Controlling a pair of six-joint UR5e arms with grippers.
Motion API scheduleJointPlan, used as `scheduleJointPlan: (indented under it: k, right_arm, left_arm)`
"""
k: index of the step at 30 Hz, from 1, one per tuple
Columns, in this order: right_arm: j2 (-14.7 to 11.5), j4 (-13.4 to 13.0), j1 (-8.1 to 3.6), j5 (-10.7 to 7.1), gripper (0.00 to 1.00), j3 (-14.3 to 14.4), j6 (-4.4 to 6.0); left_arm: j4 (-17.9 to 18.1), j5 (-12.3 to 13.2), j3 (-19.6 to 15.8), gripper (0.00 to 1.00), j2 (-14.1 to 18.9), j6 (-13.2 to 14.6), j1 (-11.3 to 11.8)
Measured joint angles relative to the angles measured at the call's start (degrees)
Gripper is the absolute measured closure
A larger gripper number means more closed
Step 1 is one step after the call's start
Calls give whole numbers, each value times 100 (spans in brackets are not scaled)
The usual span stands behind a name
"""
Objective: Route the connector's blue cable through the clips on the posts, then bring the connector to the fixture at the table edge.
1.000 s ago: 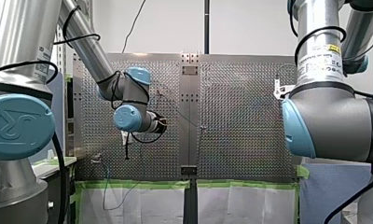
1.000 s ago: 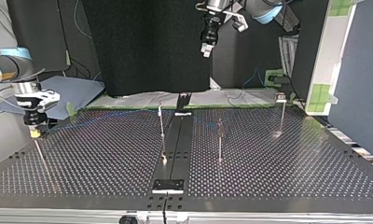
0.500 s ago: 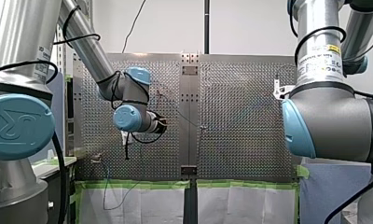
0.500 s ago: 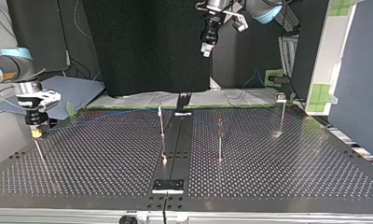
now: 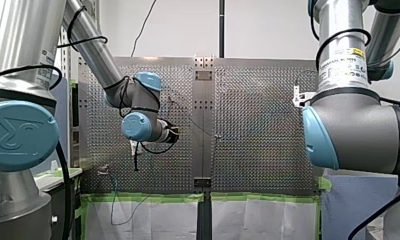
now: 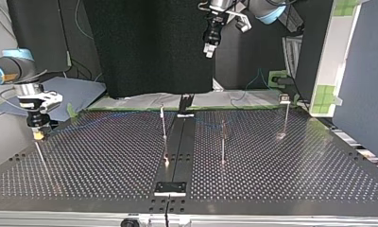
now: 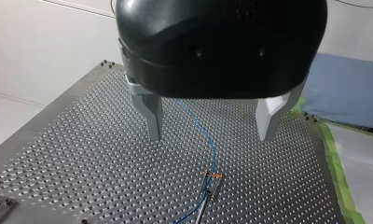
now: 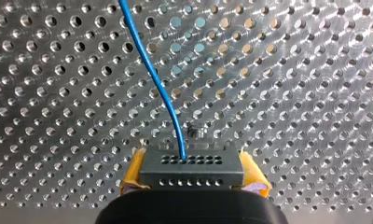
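In the right wrist view a grey connector (image 8: 191, 168) sits between my right gripper's yellow pads (image 8: 134, 173), which are shut on it. Its blue cable (image 8: 152, 70) runs away over the perforated plate. In the top view my right gripper (image 6: 37, 135) hangs low over the table's left side, beside a thin leaning post (image 6: 41, 158). My left gripper (image 6: 209, 51) is high above the far edge, and in the left wrist view it (image 7: 211, 137) is open with nothing between its fingers. Below it the blue cable (image 7: 201, 128) passes through a clip on a post (image 7: 213, 176).
Three thin posts (image 6: 164, 124) (image 6: 223, 142) (image 6: 286, 116) stand across the perforated table (image 6: 296, 170). A black centre strip (image 6: 177, 146) ends in a plate (image 6: 170, 188) at the near edge. Green tape and white sheeting (image 5: 153, 215) line one side. A blue cloth (image 6: 78, 90) lies off the table.
In the top view my right gripper has shifted slightly to the right with the connector. My left arm has not moved.
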Motion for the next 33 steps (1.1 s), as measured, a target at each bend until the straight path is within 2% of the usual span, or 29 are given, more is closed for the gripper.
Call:
scheduleJointPlan:
  k: [7,15,33]
  right_arm:
    - [8,-40,6,-25,100,-2,34]
    - [29,-184,-6,-68,100,-3,169]
    - [67,-237,-1,-105,100,-45,234]
  left_arm:
    - [0,6,-2,2,2,-4,7]
    - [0,7,2,2,1,-5,8]
    - [0,-9,6,2,1,-13,9]
